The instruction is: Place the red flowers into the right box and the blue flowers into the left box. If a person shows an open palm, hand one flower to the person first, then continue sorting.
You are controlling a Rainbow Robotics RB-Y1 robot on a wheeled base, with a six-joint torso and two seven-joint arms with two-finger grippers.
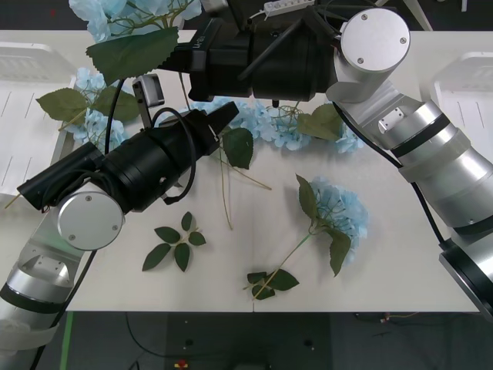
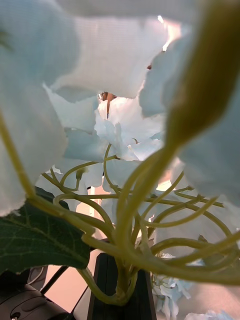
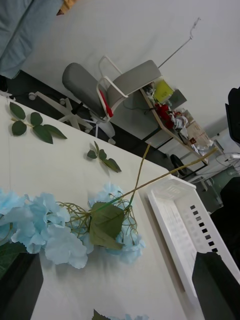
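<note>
My right gripper [image 1: 187,52] reaches across to the far left of the table and is shut on the stalk of a blue flower [image 1: 115,15], held above the table with its big leaf [image 1: 132,51] hanging down. In the right wrist view the black fingers [image 2: 107,295] pinch the stalks under the pale head [image 2: 125,125]. My left gripper [image 1: 226,117] hovers open at mid-table beside a row of blue flowers [image 1: 269,123]. Another blue flower [image 1: 339,212] lies in front, also seen as a blue flower [image 3: 60,235] close to the left gripper [image 3: 117,300]. The left box [image 1: 19,116] and right box [image 1: 470,92] sit at the table's ends. The red flowers are out of view.
Two loose green leaf sprigs [image 1: 173,243] [image 1: 269,281] lie near the table's front edge. More blue flowers [image 1: 92,116] lie next to the left box. The right box [image 3: 190,225] shows past the flower, and an office chair [image 3: 115,85] stands beyond the table.
</note>
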